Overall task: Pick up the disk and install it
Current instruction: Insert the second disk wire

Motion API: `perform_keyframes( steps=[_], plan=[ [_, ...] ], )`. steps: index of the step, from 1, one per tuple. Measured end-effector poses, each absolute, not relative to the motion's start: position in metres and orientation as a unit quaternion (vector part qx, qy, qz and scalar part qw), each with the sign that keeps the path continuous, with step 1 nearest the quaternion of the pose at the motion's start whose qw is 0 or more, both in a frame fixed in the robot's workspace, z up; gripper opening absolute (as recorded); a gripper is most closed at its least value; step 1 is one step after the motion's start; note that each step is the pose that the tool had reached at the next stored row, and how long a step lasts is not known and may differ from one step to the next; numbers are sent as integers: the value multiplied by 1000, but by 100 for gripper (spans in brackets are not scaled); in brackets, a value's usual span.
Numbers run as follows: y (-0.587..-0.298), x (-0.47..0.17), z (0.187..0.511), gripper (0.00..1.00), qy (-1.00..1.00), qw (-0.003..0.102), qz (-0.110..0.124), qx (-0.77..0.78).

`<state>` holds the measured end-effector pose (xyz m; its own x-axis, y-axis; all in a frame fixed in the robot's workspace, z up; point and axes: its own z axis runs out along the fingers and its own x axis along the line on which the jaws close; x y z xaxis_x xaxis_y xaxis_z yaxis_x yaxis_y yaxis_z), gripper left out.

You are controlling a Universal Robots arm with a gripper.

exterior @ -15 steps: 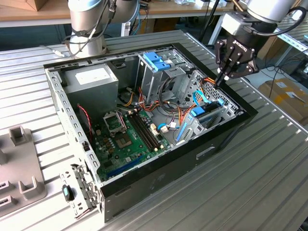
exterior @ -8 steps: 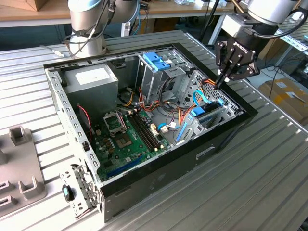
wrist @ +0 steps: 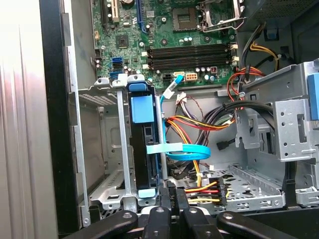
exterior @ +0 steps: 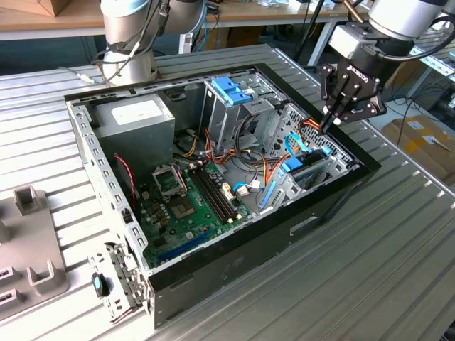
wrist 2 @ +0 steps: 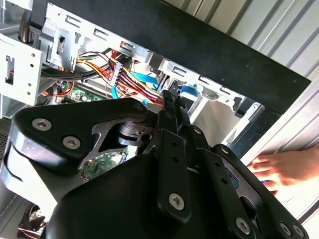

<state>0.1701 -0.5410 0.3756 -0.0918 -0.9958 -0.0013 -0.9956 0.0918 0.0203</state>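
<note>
The disk (wrist: 141, 149) stands on edge in a slot of the metal drive bay (wrist: 102, 149), dark, with light-blue carrier rails and a blue tab on its upper side. In the exterior view the disk (exterior: 307, 169) sits in the bay at the case's right end. My gripper (exterior: 329, 126) hangs just above that bay's far end, fingers almost closed, with thin wires at their tips. In the first wrist view the gripper (wrist: 172, 196) is beside the disk's near end, and I cannot tell whether it touches it. In the second wrist view the gripper (wrist 2: 173, 102) points at the cables inside the case.
The open computer case (exterior: 341, 188) lies on a slatted metal table. A cage with a blue latch (exterior: 231, 89) stands mid-case, with the motherboard (exterior: 185, 206) and power supply (exterior: 135, 117) leftward. Blue cable (wrist: 184, 149) and wire bundles lie beside the bay. A person's hand (wrist 2: 289, 169) rests outside the case.
</note>
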Motion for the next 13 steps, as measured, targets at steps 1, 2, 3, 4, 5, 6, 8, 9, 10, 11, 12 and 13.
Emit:
perform_keyframes(
  steps=[1,2,3,4,5,6,8,9,10,11,12,13],
  plan=[
    [-541,170,376,16,-739,6,-8,674],
    [-541,170,376,16,-739,6,-8,674],
    [-541,170,376,16,-739,6,-8,674],
    [-541,170,376,16,-739,6,-8,674],
    [-541,170,376,16,-739,6,-8,674],
    [-542,170,375,16,-739,6,-8,674],
    [-543,170,375,16,-739,6,-8,674],
    [-543,170,375,16,-739,6,-8,674],
    [-544,170,375,16,-739,6,-8,674],
    [-545,170,375,16,-739,6,-8,674],
    [-546,170,375,16,-739,6,-8,674],
    [-546,170,375,16,-739,6,-8,674]
  ],
)
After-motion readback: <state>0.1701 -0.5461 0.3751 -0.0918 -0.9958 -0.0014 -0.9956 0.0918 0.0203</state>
